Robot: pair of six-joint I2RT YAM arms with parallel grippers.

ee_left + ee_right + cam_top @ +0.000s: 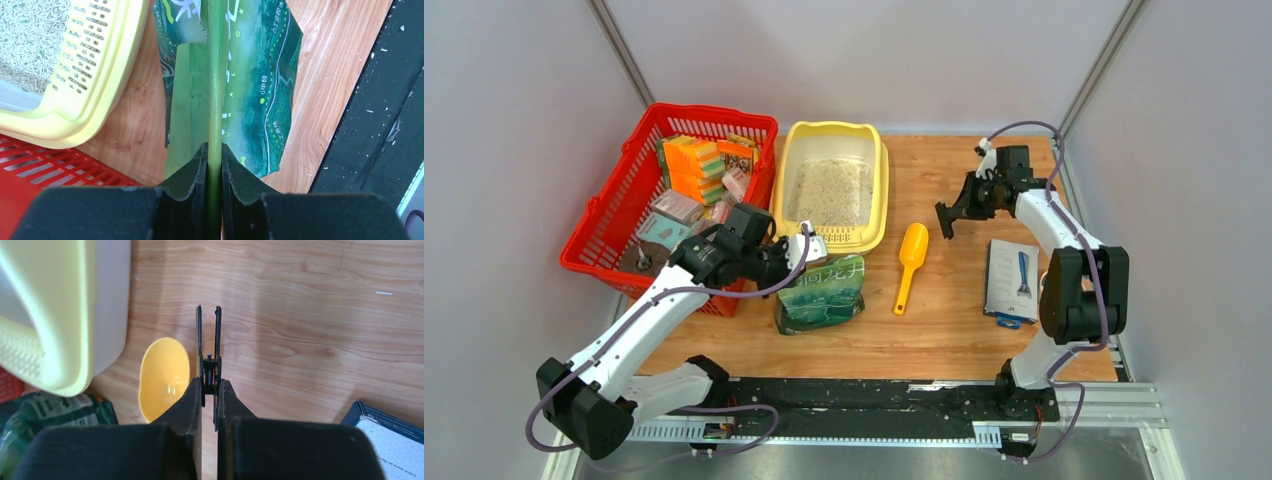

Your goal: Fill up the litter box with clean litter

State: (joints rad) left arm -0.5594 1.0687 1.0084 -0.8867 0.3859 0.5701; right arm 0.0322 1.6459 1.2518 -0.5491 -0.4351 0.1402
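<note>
Arms are stretched forward: left tool [214, 152] clamped on the green pouch [260, 75] just beside the litter box [95, 90], right tool [210, 389] closed on a black clip [209, 369].

White arms [639, 325], black joints [1079, 290], purple cables [1032, 123]

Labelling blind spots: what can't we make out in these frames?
Scoop handle: right wrist, behind right gripper.
Pouch mouth, open or sealed: left wrist, pinched inside left gripper.
Basket contents' labels: top, too small.
Box: right wrist, cut off by frame edge.
</note>
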